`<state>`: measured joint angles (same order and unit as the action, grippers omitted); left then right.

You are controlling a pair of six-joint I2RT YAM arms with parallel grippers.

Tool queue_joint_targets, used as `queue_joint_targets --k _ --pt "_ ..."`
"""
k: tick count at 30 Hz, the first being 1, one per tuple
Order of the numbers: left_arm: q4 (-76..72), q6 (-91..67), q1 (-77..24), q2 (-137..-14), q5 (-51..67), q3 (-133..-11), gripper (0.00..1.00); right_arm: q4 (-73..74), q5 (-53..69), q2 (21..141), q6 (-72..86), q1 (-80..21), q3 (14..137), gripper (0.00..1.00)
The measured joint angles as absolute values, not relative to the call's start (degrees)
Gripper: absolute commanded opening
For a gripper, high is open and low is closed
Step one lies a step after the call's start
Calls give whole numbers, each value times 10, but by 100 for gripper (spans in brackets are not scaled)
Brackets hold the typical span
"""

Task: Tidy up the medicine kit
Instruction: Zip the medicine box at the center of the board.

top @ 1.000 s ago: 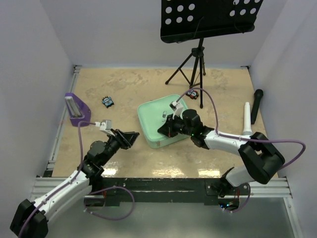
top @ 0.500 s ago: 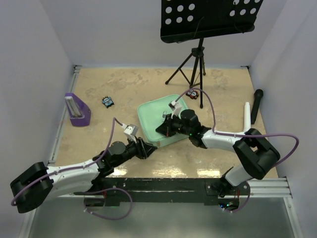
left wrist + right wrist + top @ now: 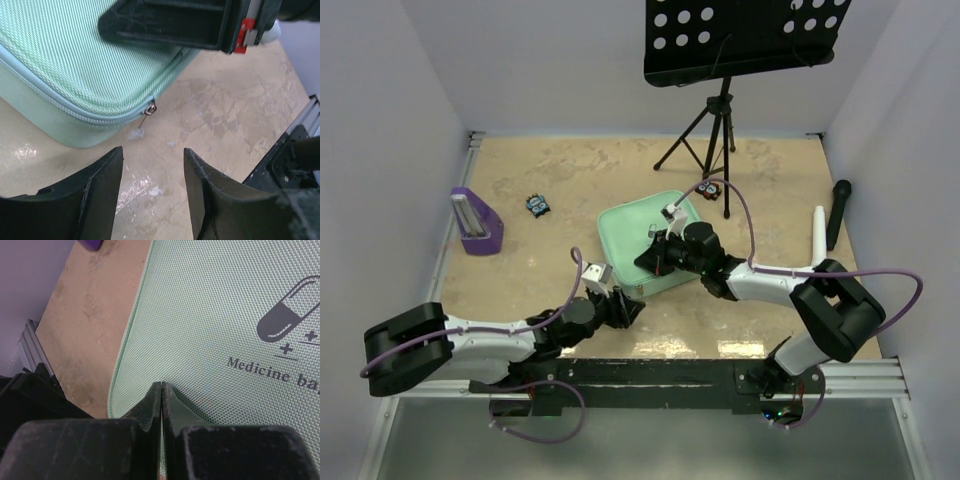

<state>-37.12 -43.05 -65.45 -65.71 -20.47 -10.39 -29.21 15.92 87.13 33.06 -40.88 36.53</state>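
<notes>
The left gripper [image 3: 152, 156] stands half open and empty. The zipper pull [image 3: 148, 111] hangs just ahead, at a corner of the medicine kit [image 3: 75, 55]. Beyond, the right gripper [image 3: 161, 387], shut, rests on the lid [image 3: 215, 300]. Closing off-line could miss that small tab.

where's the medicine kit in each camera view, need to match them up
Top external: medicine kit mid-table, partly under the right arm.
Left wrist: medicine kit fills the upper left, zipper pull at its near corner.
Right wrist: medicine kit lid fills centre and right, pill logo at right.
Shared landmark: the shut right gripper over the lid, top of the left wrist view, bottom centre of its own.
</notes>
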Motion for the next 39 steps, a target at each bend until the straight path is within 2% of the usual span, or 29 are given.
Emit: queue_joint_targets --k 5,11,12,16,18,23,25,32,36,39 --pt "-465 -428 -655 -663 -220 -67 57 -291 156 870 331 -409 365 0" --pt "-449 -431 -655 -657 -246 -70 57 -269 122 856 333 -414 366 0" --pt "-433 -434 -655 -639 -254 -70 57 -261 112 848 332 -414 365 2" --pt "-376 -441 -653 -532 -282 -70 56 -193 49 782 325 -411 362 20" --pt "-355 -443 -647 -480 -293 -71 56 -164 26 742 321 -408 360 25" --pt "-275 -447 -620 -420 -327 -96 56 -154 19 646 314 -410 321 45" --pt "-239 -455 -601 -421 -338 -114 55 -160 26 617 314 -417 286 48" --pt "-125 -488 -515 -456 -346 -168 54 -163 31 590 333 -476 206 51" --pt "-88 -499 -491 -490 -339 -194 54 -208 40 585 352 -487 192 65" --pt "-77 -506 -465 -518 -314 -203 54 -265 47 600 367 -487 178 69"
